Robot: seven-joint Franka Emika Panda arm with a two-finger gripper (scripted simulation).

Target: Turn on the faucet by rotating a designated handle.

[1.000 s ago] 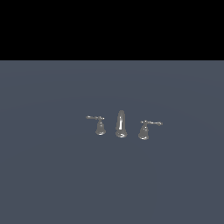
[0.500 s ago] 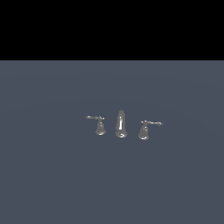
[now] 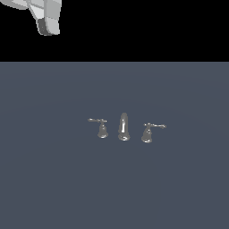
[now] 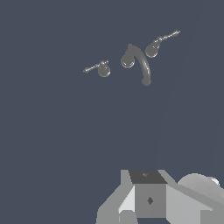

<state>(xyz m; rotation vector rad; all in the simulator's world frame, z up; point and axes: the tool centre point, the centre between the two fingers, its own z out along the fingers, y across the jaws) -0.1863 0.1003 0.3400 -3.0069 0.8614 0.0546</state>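
Note:
The chrome faucet stands mid-scene in the exterior view, with a tall curved spout (image 3: 124, 127) between two bell-based handles. The handle (image 3: 102, 129) has its thin lever sticking out to the exterior view's left. Its twin (image 3: 147, 133) has its lever to the right. A grey and white piece of my hand (image 3: 45, 17) shows at the top left, far above and away from the faucet. In the wrist view the spout (image 4: 136, 61) and both handles (image 4: 103, 69) (image 4: 152, 49) lie far off. Only the hand's body (image 4: 148, 199) shows there, and the fingers are hidden.
The faucet sits on a plain dark grey-blue surface (image 3: 53, 179) that fills the lower part of the exterior view. A black background lies above it. No other objects show.
A piece of my hand has come into the top left corner of the exterior view, where nothing showed before. The faucet has not moved.

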